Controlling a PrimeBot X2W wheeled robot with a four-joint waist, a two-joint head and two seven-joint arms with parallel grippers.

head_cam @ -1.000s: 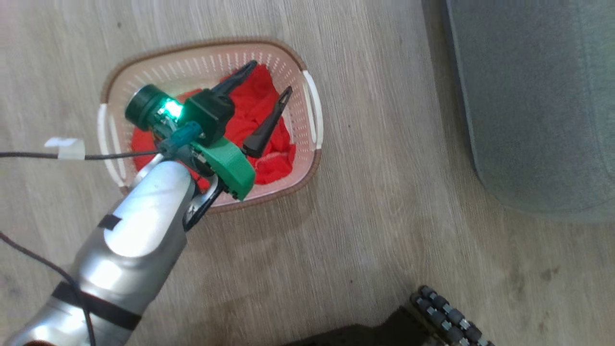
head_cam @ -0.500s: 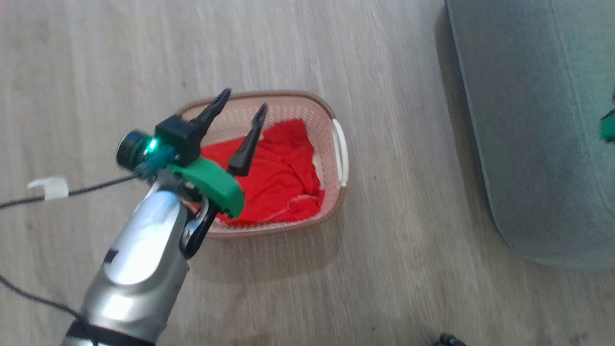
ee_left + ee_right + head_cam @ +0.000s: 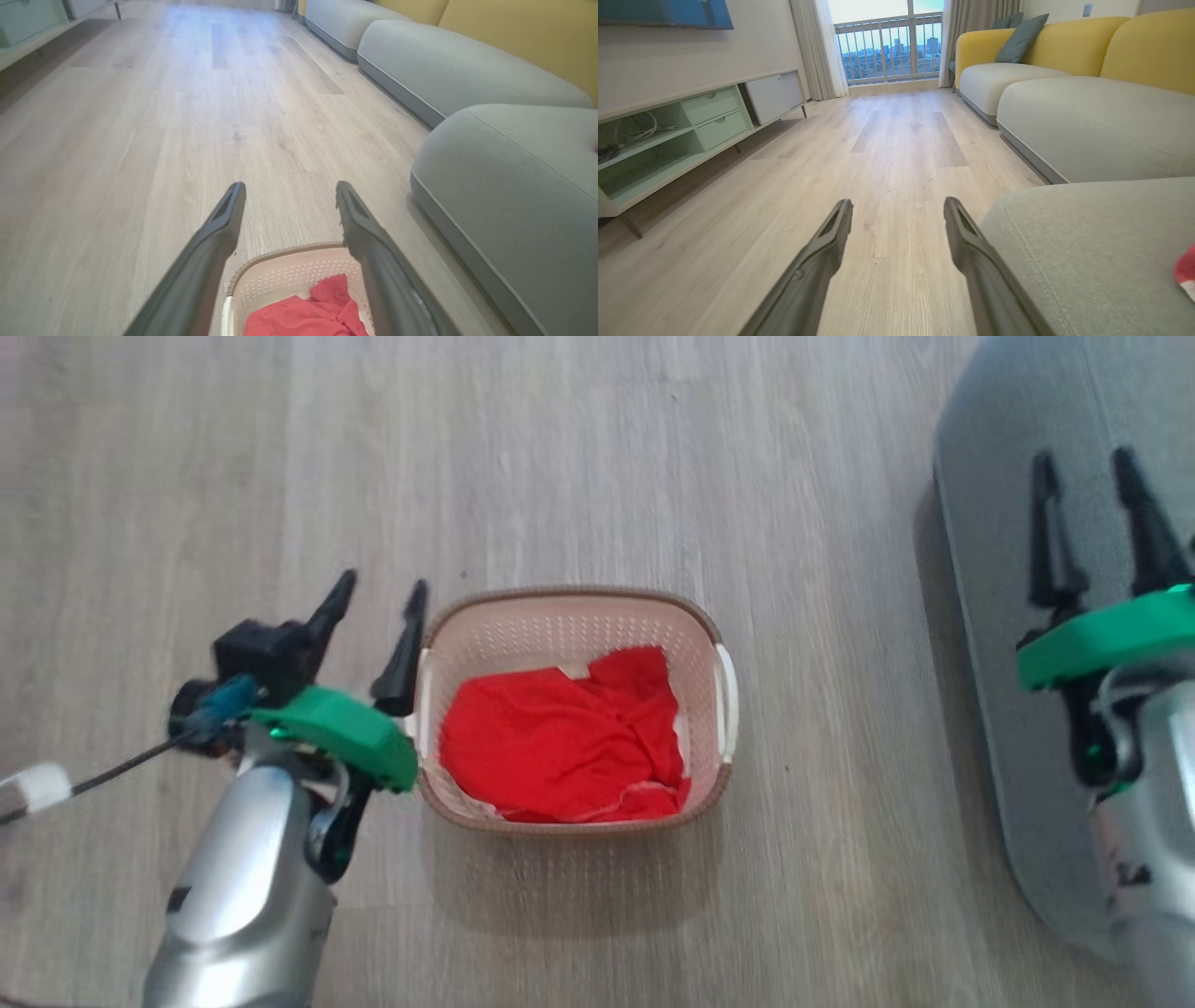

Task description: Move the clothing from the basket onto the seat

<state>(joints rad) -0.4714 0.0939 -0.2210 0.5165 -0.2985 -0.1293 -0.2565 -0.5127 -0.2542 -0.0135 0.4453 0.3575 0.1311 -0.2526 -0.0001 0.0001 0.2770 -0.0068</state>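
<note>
I see left gripper (image 3: 384, 581) just beside left rim of basket (image 3: 569, 592), fingers spread, empty. Right gripper (image 3: 1084, 455) over seat (image 3: 990, 541) near its rounded edge, fingers apart, holding nothing. Clothing (image 3: 551, 747) lies in basket (bunched toward near wall). Open floor (image 3: 822, 616) between basket and seat.

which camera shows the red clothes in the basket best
The head view: it looks straight down on the clothing, the whole pile unobstructed inside the basket. In the left wrist view the bottom edge cuts it off. The right wrist view has a cropped red scrap on the seat.
</note>
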